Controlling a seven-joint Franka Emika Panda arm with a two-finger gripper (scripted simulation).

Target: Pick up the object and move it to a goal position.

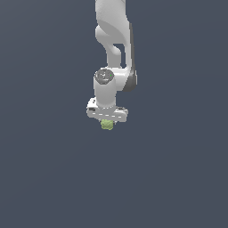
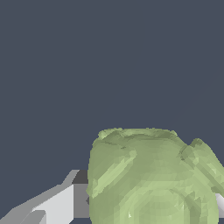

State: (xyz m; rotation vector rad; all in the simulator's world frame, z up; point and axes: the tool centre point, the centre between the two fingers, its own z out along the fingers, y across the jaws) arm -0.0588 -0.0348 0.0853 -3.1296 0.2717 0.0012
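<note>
The object (image 1: 107, 124) is a small lumpy yellow-green lump hanging just under the white gripper bar in the exterior view. In the wrist view the object (image 2: 153, 179) fills the space between the fingers, mottled green, with one grey-white finger (image 2: 57, 205) pressed against one side and a sliver of the other finger (image 2: 221, 204) at the opposite side. My gripper (image 1: 107, 123) points straight down and is shut on the object. The fingertips themselves are hidden by the lump in the exterior view.
The white arm (image 1: 113, 40) rises above the gripper to the top of the exterior view. Around it lies only a flat, uniform dark grey-blue surface (image 1: 178, 178).
</note>
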